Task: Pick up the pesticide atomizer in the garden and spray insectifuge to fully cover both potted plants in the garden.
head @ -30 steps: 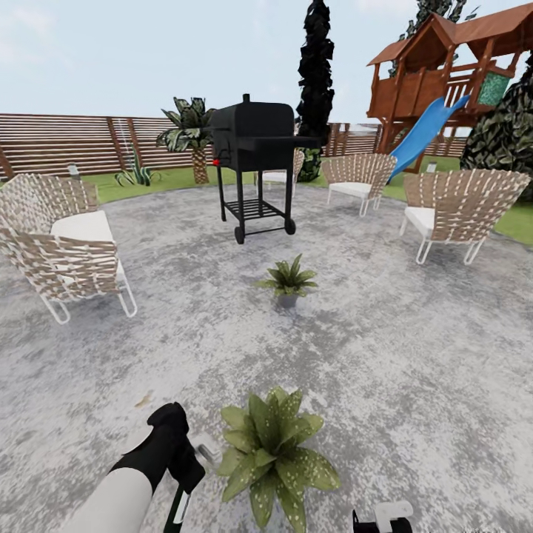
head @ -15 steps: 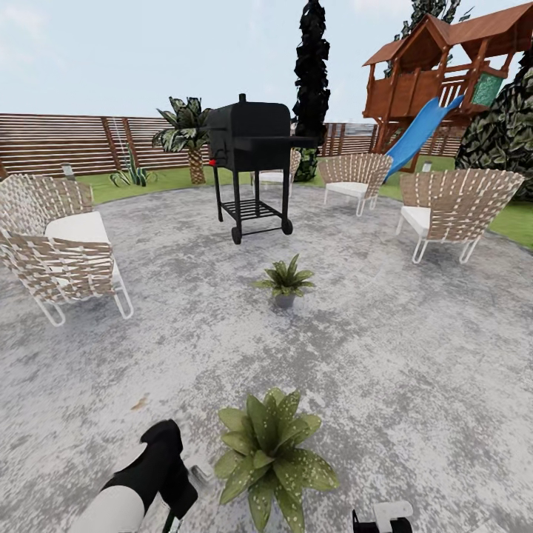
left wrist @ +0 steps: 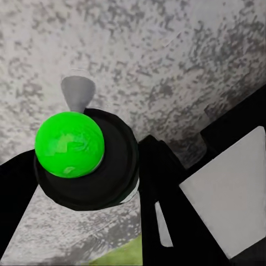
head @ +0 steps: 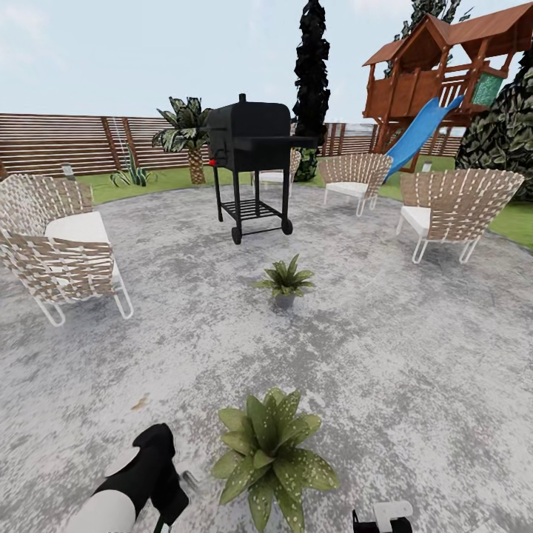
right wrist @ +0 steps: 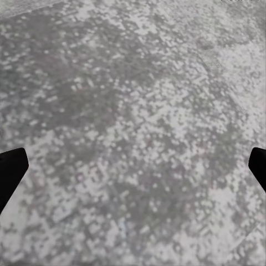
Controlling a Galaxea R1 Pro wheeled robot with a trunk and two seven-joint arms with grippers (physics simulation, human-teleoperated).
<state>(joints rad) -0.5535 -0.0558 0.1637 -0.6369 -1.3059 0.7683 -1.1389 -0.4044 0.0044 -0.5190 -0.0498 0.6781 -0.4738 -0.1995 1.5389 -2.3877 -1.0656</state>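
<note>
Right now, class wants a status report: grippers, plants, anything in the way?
Left gripper shut on the pesticide atomizer. Right gripper open over paving. Near potted plant speckled white, far potted plant unspeckled. Nothing between them.

Near potted plant point(head: 271, 455) sits on the paving point(head: 414, 355) just before you, your left arm point(head: 133, 485) beside it on its left. Second potted plant point(head: 286, 280) farther ahead; grill point(head: 252, 166) behind it. Chairs flank left point(head: 59, 248) and right point(head: 455, 211).

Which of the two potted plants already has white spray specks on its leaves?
The near potted plant, beside the left hand: white specks dot its leaves. The far potted plant, toward the grill, shows none.
</note>
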